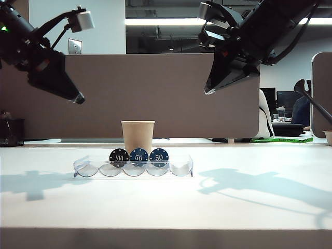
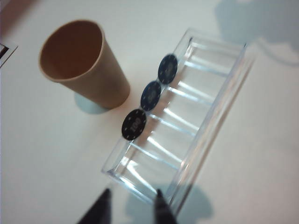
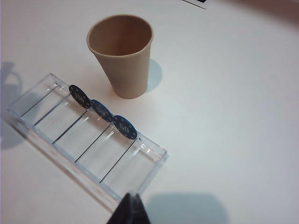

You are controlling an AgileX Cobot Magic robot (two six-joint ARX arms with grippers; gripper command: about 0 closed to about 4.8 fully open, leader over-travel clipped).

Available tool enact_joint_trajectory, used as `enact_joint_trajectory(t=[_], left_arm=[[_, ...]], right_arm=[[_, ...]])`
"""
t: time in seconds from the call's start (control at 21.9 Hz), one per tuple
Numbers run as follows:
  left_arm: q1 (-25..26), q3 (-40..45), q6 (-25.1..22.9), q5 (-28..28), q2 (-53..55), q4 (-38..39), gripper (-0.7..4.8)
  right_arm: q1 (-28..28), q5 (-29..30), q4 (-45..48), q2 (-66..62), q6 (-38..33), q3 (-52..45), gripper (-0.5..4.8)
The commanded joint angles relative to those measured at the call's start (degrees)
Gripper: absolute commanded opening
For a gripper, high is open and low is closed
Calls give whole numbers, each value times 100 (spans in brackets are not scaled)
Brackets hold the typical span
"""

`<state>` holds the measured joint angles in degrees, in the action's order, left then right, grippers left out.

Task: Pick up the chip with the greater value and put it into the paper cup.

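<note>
The black chip marked 100 (image 1: 119, 156) (image 2: 133, 124) (image 3: 80, 96) stands on edge in the clear tray (image 1: 182, 168), the leftmost of three chips. Two blue chips marked 50 (image 1: 139, 156) (image 1: 158, 156) stand to its right. Just behind the tray stands the tan paper cup (image 1: 138, 135) (image 2: 88, 65) (image 3: 126, 56), upright and empty. High at the upper left hangs my left gripper (image 1: 78, 97) (image 2: 132, 193), open with nothing between its fingers, above the tray's left end. At the upper right my right gripper (image 1: 206, 91) (image 3: 131, 198) hangs shut and empty, above the tray's right end.
The tray (image 2: 212, 105) (image 3: 140, 175) has several scalloped slots; the ones at both ends hold nothing. A brown partition wall (image 1: 171, 93) runs behind the white table (image 1: 249, 207). Both arms cast shadows on the tabletop.
</note>
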<state>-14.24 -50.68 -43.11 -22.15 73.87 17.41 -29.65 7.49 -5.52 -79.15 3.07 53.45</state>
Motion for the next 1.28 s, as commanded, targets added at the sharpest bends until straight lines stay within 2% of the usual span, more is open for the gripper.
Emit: enact_joint_trajectory(t=[0.05, 0.18, 0.41, 0.46, 0.5, 0.68, 1.0, 1.28], left_arm=[[11, -28, -686, -13, -7, 15, 92], [11, -61, -942, -328, 33, 13, 91], [96, -232, -935, -791, 302, 57, 94], [96, -284, -935, -831, 365, 81, 97], [114, -391, -938, -911, 503, 114, 122], [166, -789, -879, -1176, 857, 240, 123], [345, -1641, -887, -1912, 1543, 1029, 122], [350, -1709, -1051, -2052, 1823, 1211, 123]], right_arm=[[-4, 13, -70, 17, 20, 31, -1], [-4, 17, -120, 15, 20, 31, -1], [-4, 33, -223, 13, 20, 28, -1], [-4, 35, -243, 13, 20, 28, -1], [-4, 35, -284, 13, 20, 28, -1], [-4, 35, -345, 13, 20, 28, -1], [-4, 166, -356, 13, 20, 28, -1], [-4, 166, -341, 13, 20, 28, -1]])
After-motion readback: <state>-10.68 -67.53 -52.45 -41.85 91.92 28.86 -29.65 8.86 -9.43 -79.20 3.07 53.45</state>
